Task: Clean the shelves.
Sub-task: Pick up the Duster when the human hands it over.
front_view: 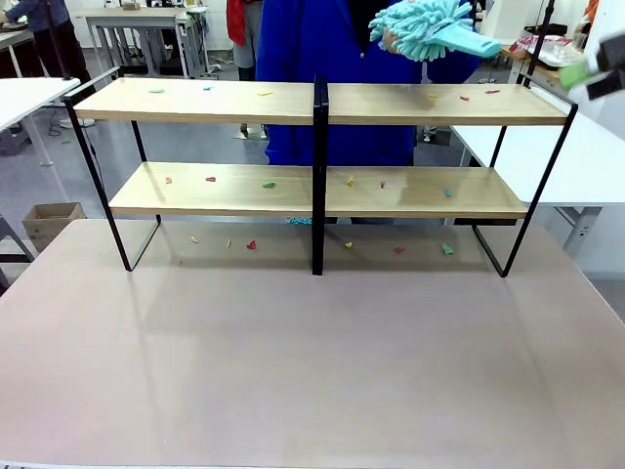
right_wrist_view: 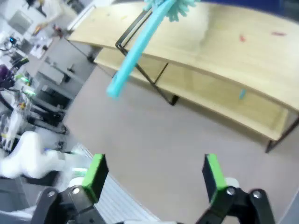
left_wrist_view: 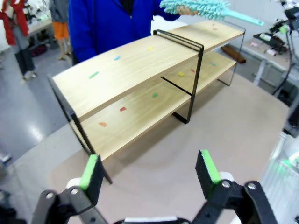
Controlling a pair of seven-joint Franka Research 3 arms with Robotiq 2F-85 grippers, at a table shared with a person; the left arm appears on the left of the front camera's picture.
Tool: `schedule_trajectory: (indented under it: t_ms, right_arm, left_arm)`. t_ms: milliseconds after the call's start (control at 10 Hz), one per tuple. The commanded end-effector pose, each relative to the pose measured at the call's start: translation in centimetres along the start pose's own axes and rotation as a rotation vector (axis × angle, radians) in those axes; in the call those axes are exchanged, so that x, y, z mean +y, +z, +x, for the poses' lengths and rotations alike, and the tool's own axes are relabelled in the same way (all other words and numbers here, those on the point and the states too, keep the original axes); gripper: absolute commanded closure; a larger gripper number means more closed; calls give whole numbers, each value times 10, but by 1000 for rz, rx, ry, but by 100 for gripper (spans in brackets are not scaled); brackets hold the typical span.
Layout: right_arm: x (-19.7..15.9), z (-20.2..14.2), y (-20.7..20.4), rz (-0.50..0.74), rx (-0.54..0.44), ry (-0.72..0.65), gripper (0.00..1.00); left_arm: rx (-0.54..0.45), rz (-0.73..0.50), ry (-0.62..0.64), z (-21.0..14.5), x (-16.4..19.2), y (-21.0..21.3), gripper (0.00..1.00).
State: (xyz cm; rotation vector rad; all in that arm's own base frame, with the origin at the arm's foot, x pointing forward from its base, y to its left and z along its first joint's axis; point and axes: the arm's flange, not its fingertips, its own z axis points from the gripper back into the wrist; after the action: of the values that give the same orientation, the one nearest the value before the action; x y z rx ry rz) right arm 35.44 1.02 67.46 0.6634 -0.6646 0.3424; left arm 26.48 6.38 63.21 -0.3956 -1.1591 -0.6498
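The shelves (front_view: 322, 107) are seen in the upper half of the front view, placed on the far part of the large beige tabletop (front_view: 293, 362) and reaching almost from the left side of the frame to the right side. Two long light-wood boards are carried in a thin black frame, with a black post in the middle. Small coloured scraps (front_view: 269, 184) are scattered on the upper board, on the lower board and on the tabletop under the rack.

Behind the shelves, at the top centre of the frame, a person in a blue garment (front_view: 312, 39) is standing. A teal fluffy duster (front_view: 430, 29) is held by the person's hand (left_wrist_view: 184, 9) above the right half of the upper board, not touching it; its flat handle is pointed toward the right edge of the frame.

In the left wrist view the left gripper (left_wrist_view: 148, 163) is seen at the bottom of the frame, its jaws spread wide with nothing between them, above the tabletop. In the right wrist view the right gripper (right_wrist_view: 154, 163) is likewise spread wide and empty, and the duster handle is seen at the upper centre, well apart from the fingers. In the front view this gripper is found blurred at the upper right edge.

A white table (front_view: 586, 156) is seen at the right side and a cardboard box (front_view: 51, 220) at the left side.
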Motion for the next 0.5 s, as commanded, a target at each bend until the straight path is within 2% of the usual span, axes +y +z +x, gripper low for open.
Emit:
schedule_trajectory:
  t_ms: [0,100,200,300,400]
  right_arm:
    - [0,78,2,96,17,-339,0]
    - [9,81,-12,21,-101,-257,0]
    - [-1,40,-7,73,33,-135,0]
    - [0,73,-14,95,5,-214,0]
    - [-6,81,-25,113,14,-329,0]
  left_arm:
    - [2,1,-2,0,0,-1,0]
    - [2,1,-2,0,0,-1,0]
    - [2,1,-2,0,0,-1,0]
    - [2,1,-2,0,0,-1,0]
    - [2,1,-2,0,0,-1,0]
